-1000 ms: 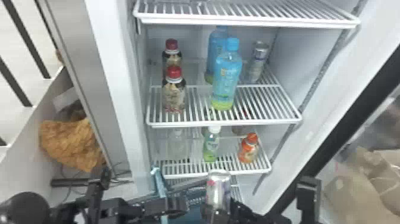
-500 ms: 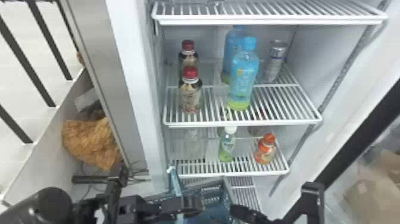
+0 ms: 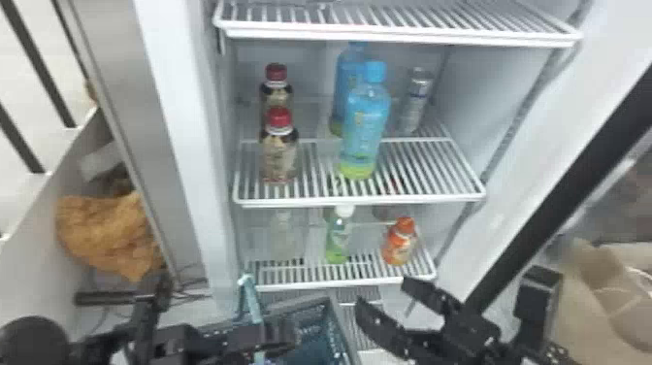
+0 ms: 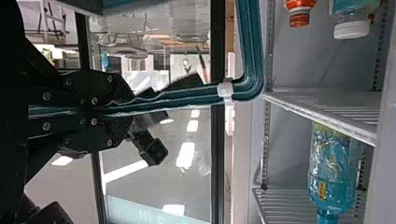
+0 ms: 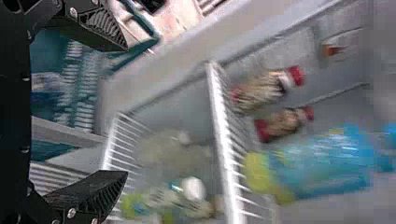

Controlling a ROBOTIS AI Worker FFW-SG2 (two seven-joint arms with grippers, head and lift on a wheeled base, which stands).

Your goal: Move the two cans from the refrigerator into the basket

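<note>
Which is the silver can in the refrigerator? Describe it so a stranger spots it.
In the open refrigerator, find the shelf carrying two tall blue bottles. Right of them, towards the back, stands the can: slim, silver, without the coloured cap its bottled neighbours wear.

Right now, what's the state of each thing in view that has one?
Fridge: open
Can: upright, on shelf
Blue bottles: upright, capped
Red-topped bottles: upright, capped
Green bottle: upright, capped
Orange bottle: upright, capped
Clear bottle: upright
Basket: open-topped, handle raised
Left gripper: shut on basket handle
Right gripper: open, empty
</note>
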